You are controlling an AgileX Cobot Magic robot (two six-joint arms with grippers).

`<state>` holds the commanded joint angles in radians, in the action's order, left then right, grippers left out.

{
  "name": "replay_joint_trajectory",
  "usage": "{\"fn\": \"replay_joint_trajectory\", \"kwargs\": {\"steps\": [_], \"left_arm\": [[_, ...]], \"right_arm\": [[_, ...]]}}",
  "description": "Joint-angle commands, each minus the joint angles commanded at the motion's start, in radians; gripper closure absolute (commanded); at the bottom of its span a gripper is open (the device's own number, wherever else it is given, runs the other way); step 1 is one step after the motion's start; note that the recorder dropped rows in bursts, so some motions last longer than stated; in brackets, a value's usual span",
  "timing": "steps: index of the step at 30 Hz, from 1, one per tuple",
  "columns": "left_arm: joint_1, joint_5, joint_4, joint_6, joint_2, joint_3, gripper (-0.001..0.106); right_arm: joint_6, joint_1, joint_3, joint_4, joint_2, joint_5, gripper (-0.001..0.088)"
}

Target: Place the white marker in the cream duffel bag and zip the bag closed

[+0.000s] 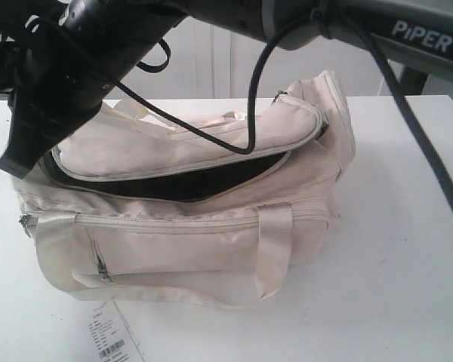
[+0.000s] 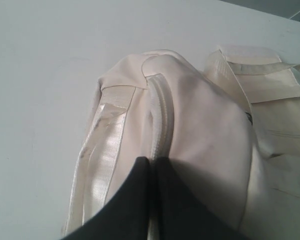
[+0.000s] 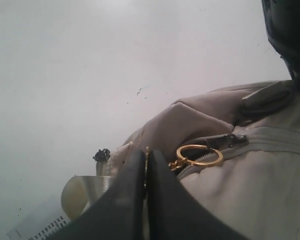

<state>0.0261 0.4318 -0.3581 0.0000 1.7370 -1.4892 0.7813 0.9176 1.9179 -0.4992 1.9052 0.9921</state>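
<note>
The cream duffel bag [image 1: 189,226] lies on the white table, its top flap [image 1: 189,143] unzipped along the front so the black lining [image 1: 204,181] shows. The white marker is out of view. My right arm reaches across the top to the bag's left end. There my right gripper [image 1: 11,160] [image 3: 146,152] is shut on a thin gold charm beside the gold ring [image 3: 200,155] of the zipper pull [image 3: 225,142]. My left gripper [image 2: 152,160] is shut on the bag's zipper seam [image 2: 162,115] near one end. I cannot pick it out in the exterior view.
A white barcode label [image 1: 113,339] lies on the table [image 1: 408,264] in front of the bag's left corner. A black cable [image 1: 251,113] hangs from the right arm over the flap. Shiny strap handles [image 1: 275,241] hang down the front.
</note>
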Motion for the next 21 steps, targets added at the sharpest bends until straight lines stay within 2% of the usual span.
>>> {"fn": "replay_joint_trajectory", "kwargs": {"steps": [8,16,21], "left_arm": [[0.000,-0.002,0.000,0.000,0.000,0.000,0.105],[0.000,-0.002,0.000,0.000,0.000,0.000,0.105],[0.000,-0.002,0.000,0.000,0.000,0.000,0.105]], "right_arm": [[0.002,0.000,0.000,-0.054,-0.004,0.038,0.0868],[0.004,0.000,0.000,-0.050,-0.002,0.107,0.0868],[0.008,0.000,0.000,-0.049,0.003,0.105,0.0868]]}}
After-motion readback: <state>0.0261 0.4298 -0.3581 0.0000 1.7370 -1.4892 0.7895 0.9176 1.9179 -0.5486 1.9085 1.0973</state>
